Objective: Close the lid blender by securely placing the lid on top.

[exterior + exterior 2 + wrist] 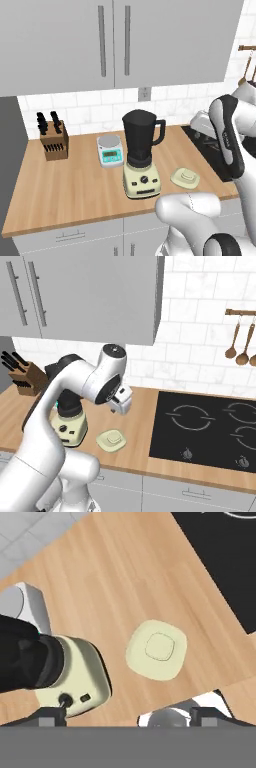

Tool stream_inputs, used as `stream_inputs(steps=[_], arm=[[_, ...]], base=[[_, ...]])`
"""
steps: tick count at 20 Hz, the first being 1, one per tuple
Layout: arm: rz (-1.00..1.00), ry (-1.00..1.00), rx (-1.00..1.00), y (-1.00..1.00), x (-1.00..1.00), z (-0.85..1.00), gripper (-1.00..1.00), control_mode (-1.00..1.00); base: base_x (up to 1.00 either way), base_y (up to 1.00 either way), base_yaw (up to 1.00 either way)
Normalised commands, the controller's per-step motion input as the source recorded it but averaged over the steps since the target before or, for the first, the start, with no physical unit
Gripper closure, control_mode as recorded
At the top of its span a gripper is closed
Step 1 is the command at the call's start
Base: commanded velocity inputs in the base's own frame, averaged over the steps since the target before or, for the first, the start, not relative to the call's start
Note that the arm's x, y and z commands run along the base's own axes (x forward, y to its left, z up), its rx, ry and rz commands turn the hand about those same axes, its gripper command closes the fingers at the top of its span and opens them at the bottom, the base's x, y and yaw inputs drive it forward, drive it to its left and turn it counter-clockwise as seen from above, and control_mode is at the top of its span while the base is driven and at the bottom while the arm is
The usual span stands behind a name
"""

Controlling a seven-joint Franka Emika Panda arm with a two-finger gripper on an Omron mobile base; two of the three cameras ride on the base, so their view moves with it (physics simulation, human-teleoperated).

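The tool [128, 714] hovers with fingers apart above the round cream-yellow knobbed lid [156, 649]. The lid lies flat on the wooden bench [125, 577] (beside the dark-jarred, cream-based blender [55, 672]).

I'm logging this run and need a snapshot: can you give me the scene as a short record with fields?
lid: lid lying flat on the wooden counter, beside the blender, apart from it
blender: blender upright, jar top open, no lid on it
end effector: end effector above the lid, not touching it, open, holding nothing
nearby: kitchen scale behind the blender; knife block at the counter's far left; cooktop on the lid's other side
task status: lid not yet picked up
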Motion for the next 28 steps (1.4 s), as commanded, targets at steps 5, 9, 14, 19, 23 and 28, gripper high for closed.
stream_inputs(steps=[5,9,14,19,23,28], arm=[[-0.32,0.24,0.17,-0.12,-0.02,-0.98,-1.00,-1.00],[-0.18,0.26,0.01,0.06,0.33,-0.52,-1.00,-1.00],[-0.08,0.30,0.00,0.05,0.40,-0.48,-1.00,-1.00],[-0.03,0.17,0.02,-0.06,0.11,-0.33,-1.00,-1.00],[-0.02,0.02,0.07,-0.18,0.00,-0.29,-1.00,-1.00],[0.00,0.01,0.05,-0.12,0.15,-0.22,-1.00,-1.00]], base=[[0.00,0.00,0.00],[0.00,0.00,0.00],[0.00,0.00,0.00],[0.00,0.00,0.00],[0.00,0.00,0.00],[0.00,0.00,0.00]])
